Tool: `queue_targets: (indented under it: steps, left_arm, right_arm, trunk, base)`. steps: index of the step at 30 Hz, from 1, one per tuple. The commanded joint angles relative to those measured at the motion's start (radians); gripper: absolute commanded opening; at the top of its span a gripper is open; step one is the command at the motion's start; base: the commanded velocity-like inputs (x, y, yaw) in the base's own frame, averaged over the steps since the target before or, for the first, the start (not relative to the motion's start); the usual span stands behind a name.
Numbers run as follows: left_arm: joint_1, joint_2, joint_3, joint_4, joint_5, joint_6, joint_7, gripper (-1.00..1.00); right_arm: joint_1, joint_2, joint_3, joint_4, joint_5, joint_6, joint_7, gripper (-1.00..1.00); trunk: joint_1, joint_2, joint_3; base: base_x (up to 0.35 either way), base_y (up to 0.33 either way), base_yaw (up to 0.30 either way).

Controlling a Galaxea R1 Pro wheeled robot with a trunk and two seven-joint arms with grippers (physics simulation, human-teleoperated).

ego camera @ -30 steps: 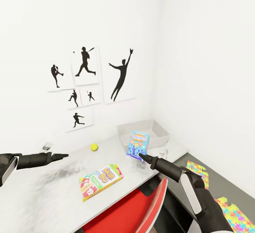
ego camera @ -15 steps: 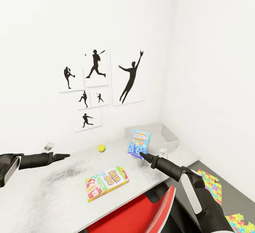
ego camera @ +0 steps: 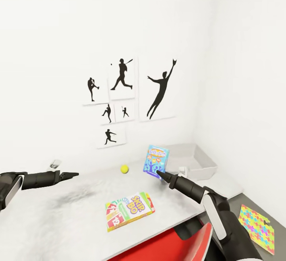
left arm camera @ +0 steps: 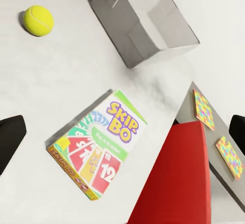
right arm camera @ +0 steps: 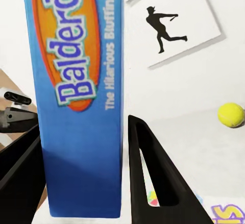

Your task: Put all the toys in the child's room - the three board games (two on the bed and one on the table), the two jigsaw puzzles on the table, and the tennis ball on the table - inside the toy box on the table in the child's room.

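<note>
Blue game carried upright toward the bin

The table [ego camera: 79,209] bears most of the work: the toy box [ego camera: 206,168] sits at its far corner by the wall, so the load must travel over the top to reach it. The right gripper [ego camera: 159,172] pinches the blue board game [ego camera: 156,161] by its lower edge, upright and clear of the surface, near the bin. The left gripper [ego camera: 73,174] hovers with nothing in it; I cannot tell how its jaws stand. The SKIP-BO box [ego camera: 128,210] lies flat near the front edge, two jigsaw puzzles [left arm camera: 203,109] lie on the grey tabletop beside the white one, and the tennis ball [ego camera: 124,169] waits beyond.
</note>
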Motion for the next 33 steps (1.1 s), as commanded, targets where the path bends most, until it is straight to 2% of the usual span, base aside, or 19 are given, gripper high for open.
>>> queue_targets:
  steps: [1, 10, 18, 33]
  left_arm:
    - [-0.001, 0.0, 0.0, 0.0, 0.003, 0.009, -0.002, 1.0]
    - [-0.001, 0.0, 0.0, 0.0, 0.003, 0.005, -0.002, 1.0]
    - [-0.001, -0.001, -0.001, 0.0, 0.002, 0.004, -0.001, 1.0]
    - [-0.001, -0.002, -0.001, 0.003, 0.002, 0.001, 0.0, 1.0]
  right_arm:
    - [0.0, 0.0, -0.001, 0.0, -0.008, 0.008, 0.001, -1.0]
    - [0.0, 0.0, -0.001, 0.0, -0.008, 0.008, 0.002, -1.0]
    - [0.0, 0.0, -0.001, 0.0, -0.008, 0.008, 0.003, -1.0]
    - [0.0, 0.0, -0.001, 0.003, -0.008, 0.008, 0.003, -1.0]
  trunk:
    - [0.001, -0.001, 0.0]
    - [0.001, -0.001, 0.002]
    - [0.001, -0.001, 0.002]
    - [0.001, -0.001, 0.002]
  base:
    - [0.083, -0.05, 0.151]
    - [0.152, -0.013, 0.039]
    - [0.02, -0.13, 0.001]
    - [0.075, -0.016, 0.0]
